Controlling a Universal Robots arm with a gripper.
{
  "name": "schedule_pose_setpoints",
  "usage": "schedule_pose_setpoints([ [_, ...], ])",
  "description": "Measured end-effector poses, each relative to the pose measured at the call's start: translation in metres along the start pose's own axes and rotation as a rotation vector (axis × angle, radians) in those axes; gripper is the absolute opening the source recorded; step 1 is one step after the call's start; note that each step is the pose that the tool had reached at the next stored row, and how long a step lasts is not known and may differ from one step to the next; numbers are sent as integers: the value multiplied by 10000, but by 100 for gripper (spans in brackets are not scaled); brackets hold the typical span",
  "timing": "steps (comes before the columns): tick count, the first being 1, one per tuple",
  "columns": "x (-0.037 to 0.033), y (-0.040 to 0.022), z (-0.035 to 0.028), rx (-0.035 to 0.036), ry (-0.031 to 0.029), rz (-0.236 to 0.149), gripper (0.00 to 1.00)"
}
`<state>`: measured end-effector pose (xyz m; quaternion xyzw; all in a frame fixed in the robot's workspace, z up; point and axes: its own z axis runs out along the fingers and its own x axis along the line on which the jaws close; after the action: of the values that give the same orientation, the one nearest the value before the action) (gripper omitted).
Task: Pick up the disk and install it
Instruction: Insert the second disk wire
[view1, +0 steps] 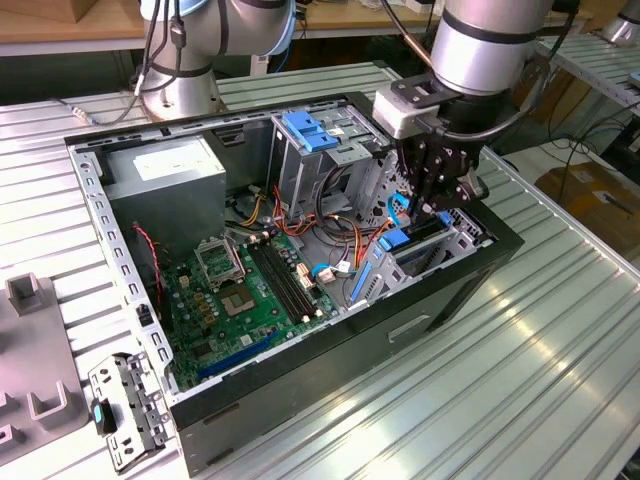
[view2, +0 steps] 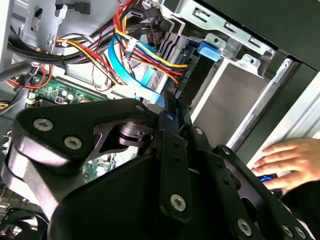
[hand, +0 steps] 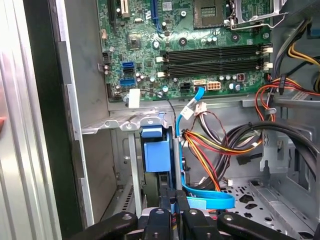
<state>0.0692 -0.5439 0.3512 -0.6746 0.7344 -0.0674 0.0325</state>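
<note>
Claw (view1: 437, 205) low inside the open computer case (view1: 330, 380), fingers pinched nearly together; can't tell if they grip anything. Just below it the disk (view1: 425, 238), flat dark slab in blue plastic rail, stands on edge in the metal bay at the case's end nearest the tabletop (view1: 560, 330) edge. Judged step: seating the disk; needs straight push. A hand (view2: 285, 162) rests outside the case.
</note>
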Motion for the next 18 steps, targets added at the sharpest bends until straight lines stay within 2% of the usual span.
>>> schedule_pose_setpoints([
  [1,19,-1,1,13,-60,10,16],
  [3,51,-3,4,64,-221,35,16],
  [5,66,3,4,147,-394,62,16],
  [6,71,7,4,175,-486,77,16],
  [7,85,7,6,199,-606,95,16],
  [8,104,8,10,214,-676,106,16],
  [9,120,9,13,222,-716,113,16],
  [10,165,10,23,233,-838,134,16],
  [12,195,10,30,239,-978,155,16],
  [14,207,11,41,243,-1202,190,16],
  [16,218,11,51,241,-1279,202,16],
  [18,235,11,61,238,-1307,206,16],
])
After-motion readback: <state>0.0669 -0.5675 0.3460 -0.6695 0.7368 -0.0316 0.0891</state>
